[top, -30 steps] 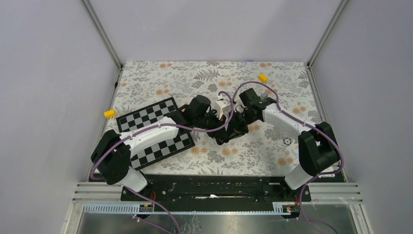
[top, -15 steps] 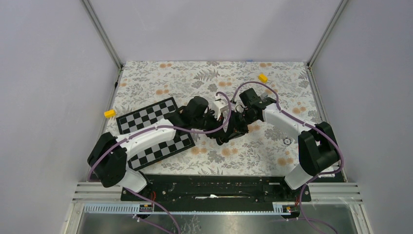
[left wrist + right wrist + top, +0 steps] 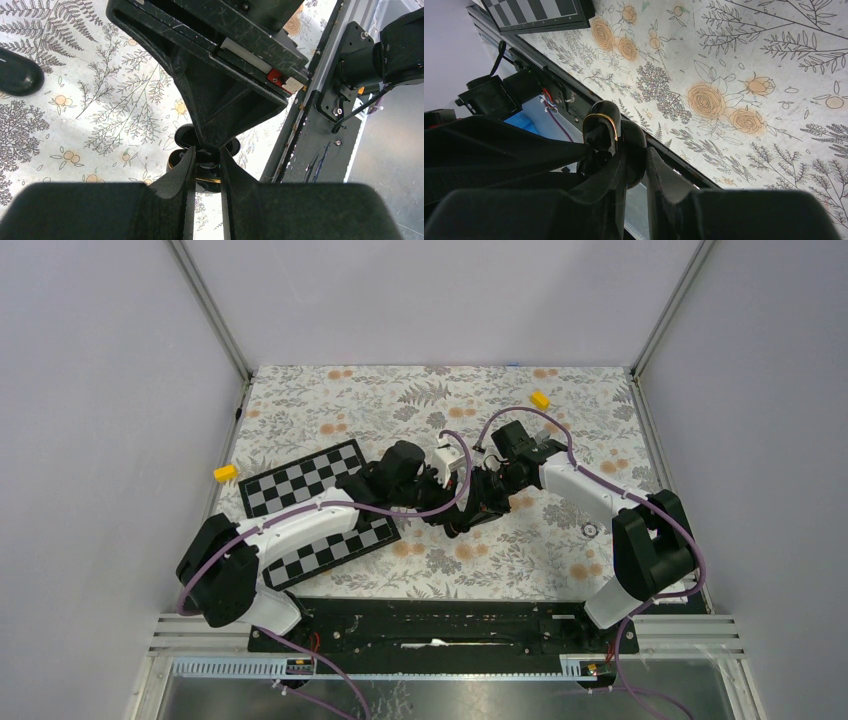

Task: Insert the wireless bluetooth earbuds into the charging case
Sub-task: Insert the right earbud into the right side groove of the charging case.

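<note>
Left arm [image 3: 300, 525] shifted left; charging case [image 3: 604, 131] glossy black, gold-rimmed.

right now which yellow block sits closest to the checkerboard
The left yellow block, just off the left corner of the checkerboard; the other yellow block lies far away near the back right corner.

floral table [image 3: 330, 400] | checkerboard [image 3: 300, 480] | yellow block, left [image 3: 226, 472] | yellow block, far [image 3: 540, 399] | silver ring [image 3: 589, 530]

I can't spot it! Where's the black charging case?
The right wrist view shows the charging case pinched in the right hand, tip to tip with the left hand, over the flowery tablecloth.
</note>
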Controlling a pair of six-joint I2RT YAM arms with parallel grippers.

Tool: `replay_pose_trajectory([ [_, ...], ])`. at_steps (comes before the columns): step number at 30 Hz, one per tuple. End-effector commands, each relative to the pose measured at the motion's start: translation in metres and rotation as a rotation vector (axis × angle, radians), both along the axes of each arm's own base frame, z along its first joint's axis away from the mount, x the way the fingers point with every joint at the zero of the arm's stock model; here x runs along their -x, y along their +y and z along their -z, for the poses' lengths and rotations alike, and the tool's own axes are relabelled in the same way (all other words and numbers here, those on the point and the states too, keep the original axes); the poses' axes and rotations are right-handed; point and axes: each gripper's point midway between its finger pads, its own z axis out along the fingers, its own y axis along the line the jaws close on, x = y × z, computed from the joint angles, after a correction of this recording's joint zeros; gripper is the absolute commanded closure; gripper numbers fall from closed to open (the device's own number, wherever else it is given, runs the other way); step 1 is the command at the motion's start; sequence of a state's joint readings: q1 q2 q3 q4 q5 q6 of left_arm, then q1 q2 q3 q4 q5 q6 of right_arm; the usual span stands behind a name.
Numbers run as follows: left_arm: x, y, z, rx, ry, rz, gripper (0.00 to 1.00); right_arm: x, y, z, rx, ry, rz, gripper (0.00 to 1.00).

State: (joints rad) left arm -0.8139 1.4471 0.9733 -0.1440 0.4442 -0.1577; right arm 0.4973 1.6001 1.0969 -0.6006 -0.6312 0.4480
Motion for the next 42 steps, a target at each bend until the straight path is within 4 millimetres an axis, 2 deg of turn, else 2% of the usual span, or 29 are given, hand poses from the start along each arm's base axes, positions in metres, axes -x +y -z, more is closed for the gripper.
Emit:
replay_pose_trajectory([
  [1, -0.001, -0.001, -0.012, 0.036, -0.029, -0.002, 0.83, -0.01, 0.006, -0.015, -0.04, -0.04, -0.002, 1.0],
  [18, 0.008, 0.001, -0.003, -0.029, 0.015, 0.067, 0.84, -0.012, 0.005, -0.014, -0.034, -0.045, 0.002, 1.0],
  [25, 0.021, -0.004, -0.001, -0.016, 0.075, 0.135, 0.84, -0.014, 0.006, -0.012, -0.029, -0.041, 0.009, 1.0],
  [30, 0.019, -0.006, 0.002, -0.019, 0.08, 0.13, 0.84, -0.014, 0.007, -0.015, -0.042, -0.046, 0.013, 1.0],
  [37, 0.02, -0.012, -0.003, 0.025, 0.103, 0.124, 0.84, -0.012, 0.005, -0.011, -0.034, -0.038, 0.012, 1.0],
  [42, 0.014, -0.008, -0.004, 0.003, 0.076, 0.092, 0.84, -0.013, 0.006, -0.014, -0.038, -0.048, 0.012, 1.0],
])
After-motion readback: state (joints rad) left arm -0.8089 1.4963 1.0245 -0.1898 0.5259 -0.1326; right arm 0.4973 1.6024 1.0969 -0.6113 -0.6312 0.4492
